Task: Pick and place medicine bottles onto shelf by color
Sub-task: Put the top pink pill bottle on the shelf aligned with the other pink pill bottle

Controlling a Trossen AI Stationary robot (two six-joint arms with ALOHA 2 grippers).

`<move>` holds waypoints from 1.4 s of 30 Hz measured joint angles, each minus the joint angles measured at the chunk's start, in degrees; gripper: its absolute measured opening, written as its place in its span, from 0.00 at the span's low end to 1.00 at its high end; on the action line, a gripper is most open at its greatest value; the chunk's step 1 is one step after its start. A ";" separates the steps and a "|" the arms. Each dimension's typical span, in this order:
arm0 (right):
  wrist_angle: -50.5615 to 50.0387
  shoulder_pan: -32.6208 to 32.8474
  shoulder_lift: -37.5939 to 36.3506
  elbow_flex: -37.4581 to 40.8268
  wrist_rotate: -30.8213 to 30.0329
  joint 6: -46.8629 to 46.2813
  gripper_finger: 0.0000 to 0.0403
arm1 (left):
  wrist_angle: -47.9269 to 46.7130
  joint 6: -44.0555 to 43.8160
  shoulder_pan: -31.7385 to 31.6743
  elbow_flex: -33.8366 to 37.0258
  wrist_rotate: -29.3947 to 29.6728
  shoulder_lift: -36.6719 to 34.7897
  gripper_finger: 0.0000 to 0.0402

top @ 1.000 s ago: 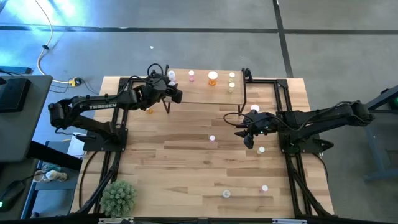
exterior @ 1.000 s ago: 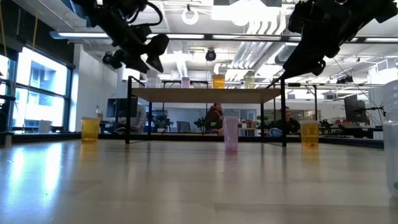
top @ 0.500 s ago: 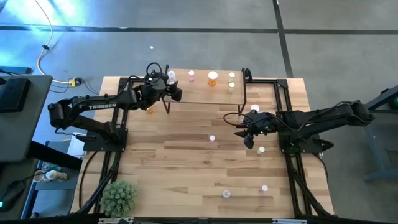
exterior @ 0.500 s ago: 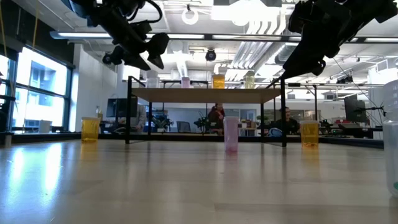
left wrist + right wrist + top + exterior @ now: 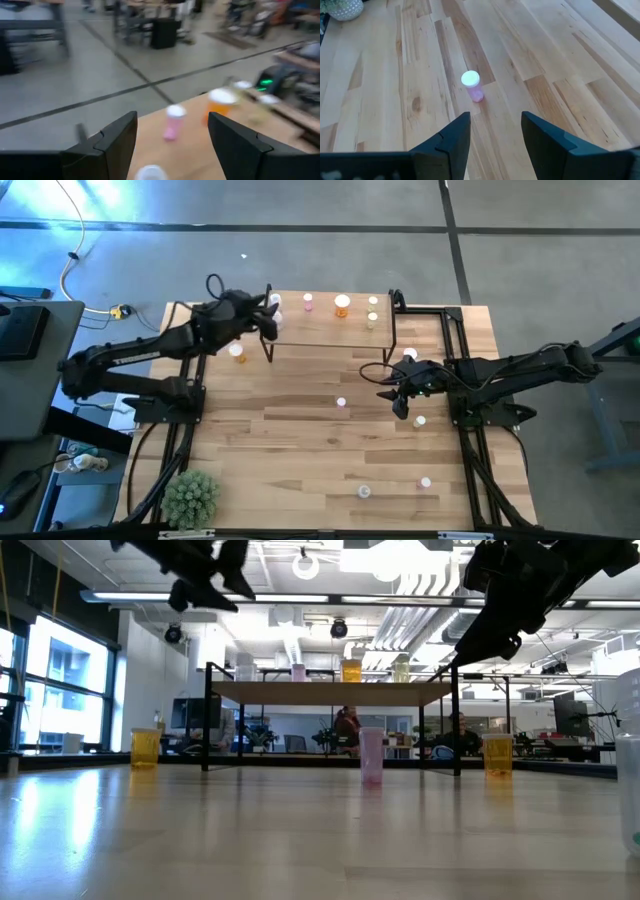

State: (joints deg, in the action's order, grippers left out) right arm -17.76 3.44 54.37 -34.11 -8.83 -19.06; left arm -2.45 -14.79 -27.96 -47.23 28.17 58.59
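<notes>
My left tool (image 5: 268, 323) has pulled back and risen from the shelf's (image 5: 320, 330) near-left corner since a second ago; its fingers stand apart with nothing between them. On the shelf I see two whitish bottles (image 5: 275, 300), a pink bottle (image 5: 309, 301), an orange bottle (image 5: 342, 304) and two yellowish bottles (image 5: 372, 302). My right tool (image 5: 396, 394) hangs unmoved above the tabletop (image 5: 300, 450), jaws parted and empty, with a pink bottle (image 5: 471, 85) ahead at its 9 o'clock. I judge a placement just finished; next I must drop the right tool over that pink bottle and close squarely on its cap. No lettering reads clearly now; the arm's white marking is too small.
</notes>
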 joint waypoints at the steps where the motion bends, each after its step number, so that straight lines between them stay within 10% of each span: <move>1: 0.00 0.00 0.01 0.00 0.02 0.03 0.42 | -0.33 0.00 0.54 -0.01 -1.34 -1.09 0.58; 9: 0.25 0.23 0.07 0.01 0.08 0.05 0.42 | -5.76 1.86 8.24 -0.01 -13.00 -3.32 0.58; 42: 28.37 3.96 13.23 0.07 3.86 20.78 0.54 | 12.67 -4.11 27.82 19.29 -10.41 0.78 0.58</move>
State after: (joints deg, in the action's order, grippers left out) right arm 10.61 7.41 67.60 -34.04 -4.96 1.72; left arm 10.22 -18.89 -0.14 -27.94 17.76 59.37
